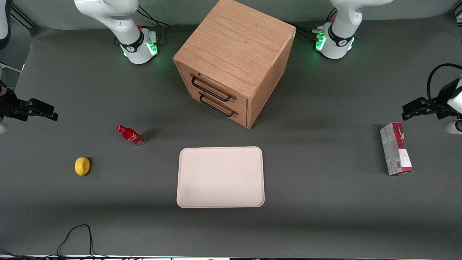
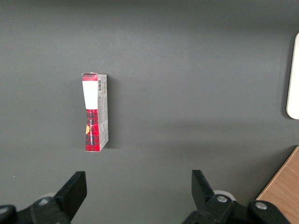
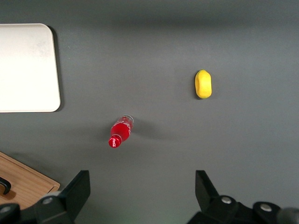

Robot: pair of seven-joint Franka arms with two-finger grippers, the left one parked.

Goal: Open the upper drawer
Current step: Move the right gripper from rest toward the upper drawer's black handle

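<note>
A light oak cabinet (image 1: 236,47) stands mid-table, its front turned at an angle toward the working arm's end. The upper drawer (image 1: 216,83) is shut flush, with its long black wire handle (image 1: 211,90) above the lower drawer's matching handle (image 1: 217,106). My right gripper (image 1: 50,111) hovers above the table far toward the working arm's end, well apart from the cabinet. The gripper (image 3: 142,186) is open with nothing between its fingers (image 3: 77,189). A corner of the cabinet (image 3: 25,183) shows in the right wrist view.
A red bottle (image 1: 130,135) (image 3: 120,131) stands and a yellow lemon (image 1: 82,166) (image 3: 203,84) lies on the grey mat below my gripper. A cream tray (image 1: 220,153) sits nearer the front camera than the cabinet. A carton (image 1: 396,153) lies toward the parked arm's end.
</note>
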